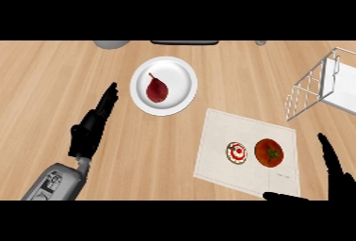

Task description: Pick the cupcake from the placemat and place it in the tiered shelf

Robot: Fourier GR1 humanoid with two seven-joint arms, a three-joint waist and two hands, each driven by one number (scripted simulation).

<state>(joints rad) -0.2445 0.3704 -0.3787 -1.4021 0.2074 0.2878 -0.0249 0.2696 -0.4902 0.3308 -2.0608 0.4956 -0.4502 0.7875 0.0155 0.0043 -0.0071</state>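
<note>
cupcake (236,153): on placemat (243,141), just left of tomato (269,152)
right hand (339,181): fingers spread, beside placemat's right edge
left hand (92,126): fingers straight

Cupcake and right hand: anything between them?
In the head view, the tomato sits on the placemat between the cupcake and the open right hand, just right of the cupcake.

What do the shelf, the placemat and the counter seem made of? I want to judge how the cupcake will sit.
The shelf looks like thin white-coated wire, open between the bars. The placemat looks like pale matte cloth, lying flat. The counter looks like light wood, with grain lines.
</note>
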